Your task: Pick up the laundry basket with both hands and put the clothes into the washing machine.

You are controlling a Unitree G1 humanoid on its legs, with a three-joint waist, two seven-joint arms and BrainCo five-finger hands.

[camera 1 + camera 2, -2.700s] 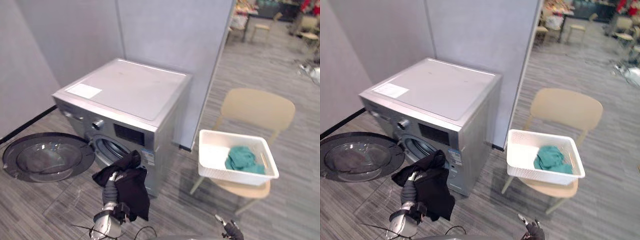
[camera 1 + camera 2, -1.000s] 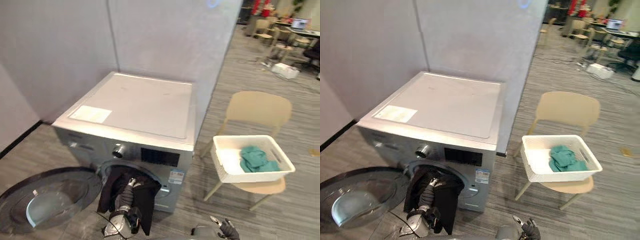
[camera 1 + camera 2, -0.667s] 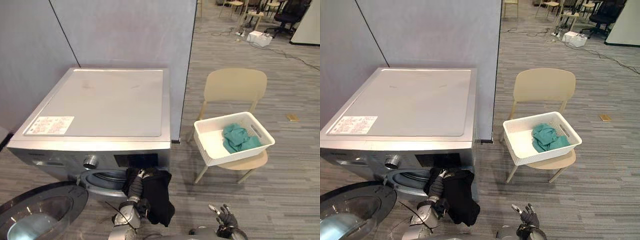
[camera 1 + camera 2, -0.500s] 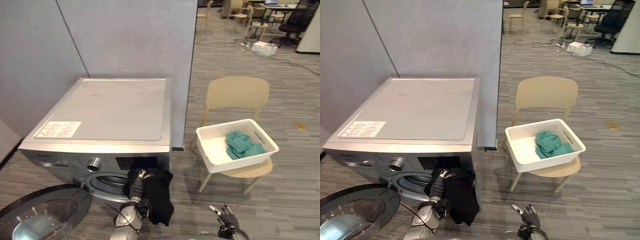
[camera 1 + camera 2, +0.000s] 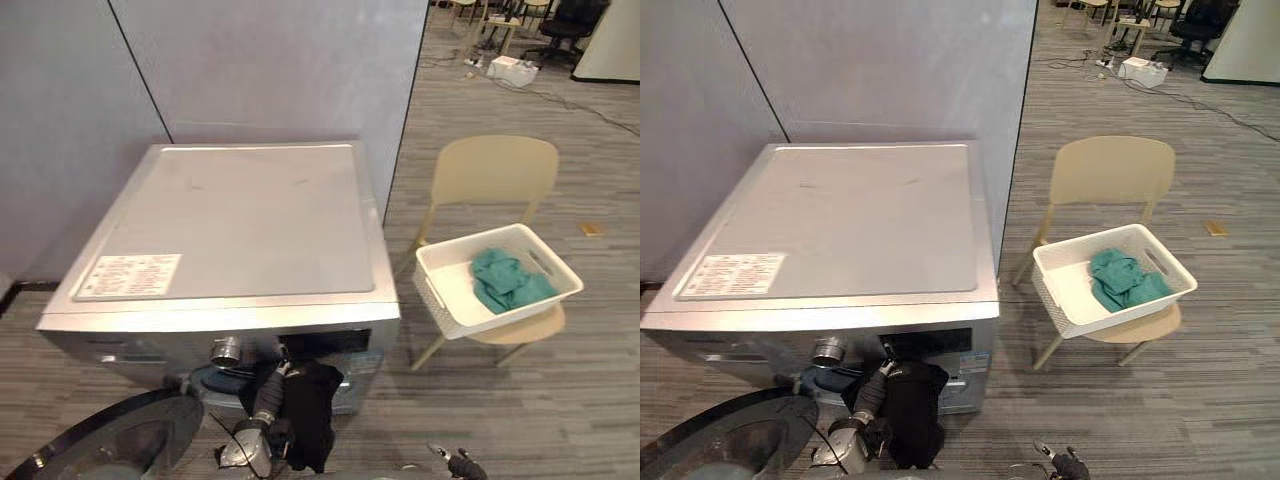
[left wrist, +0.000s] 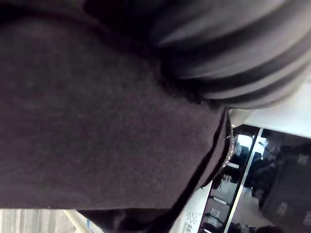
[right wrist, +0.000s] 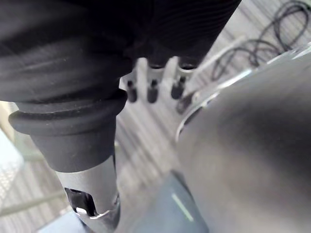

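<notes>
Laundry basket of white perforated plastic (image 5: 437, 300) sits on the seat of a beige moulded chair (image 5: 495, 175), to the right of the silver front-loading washing machine (image 5: 230, 220) and well apart from both hands; one crumpled teal garment (image 5: 508, 280) lies inside it.

Step in hand, as judged: loading. The left hand (image 5: 268, 400) is raised to the machine front, just below the control panel and beside the drum opening, with a black garment (image 5: 312, 415) draped over it; the cloth hangs down the front; whether any of it is inside the drum cannot be told. Left hand state: closed, gripping the black garment. The right hand (image 5: 1068, 463) hangs low near the floor; its fingers (image 7: 153, 90) are straight, apart, and hold nothing.

Next move, as judged: carry the black garment fully past the door seal, release it, and draw the hand out without dragging cloth along; the hanging part calls for a deep reach. The teal garment is not yet loaded; it calls for a turn to the chair.

Surface and room: the round glass door (image 5: 110, 445) stands swung open at lower left, low over the floor; route the arm clear of it. The floor is grey wood-pattern plank (image 5: 570, 400); grey partition panels (image 5: 270, 70) stand behind the machine; a white label (image 5: 128, 275) lies flat on the machine top.
</notes>
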